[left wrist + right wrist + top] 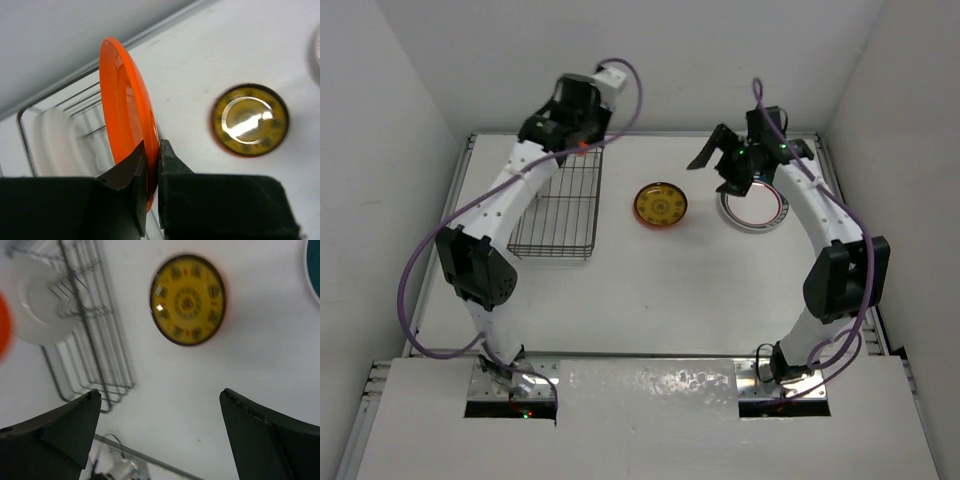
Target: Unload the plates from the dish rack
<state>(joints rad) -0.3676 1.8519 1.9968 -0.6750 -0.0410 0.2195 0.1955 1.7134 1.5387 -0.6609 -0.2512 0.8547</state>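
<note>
Orange plate (125, 110): upright at the rack (560, 215), upper left of top view. Left gripper (152, 152) clamped on its upper rim. Judged light, stiff and glossy, so likely slippery; the thin rim is the only hold. White plate (55, 140) sits left of it in the rack. Right gripper (160, 397): jaws wide apart, empty.

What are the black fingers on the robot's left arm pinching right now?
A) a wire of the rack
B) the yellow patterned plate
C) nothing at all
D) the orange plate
D: in the left wrist view the left arm's fingers are closed on the rim of the orange plate, while the yellow plate lies apart on the table.
</note>
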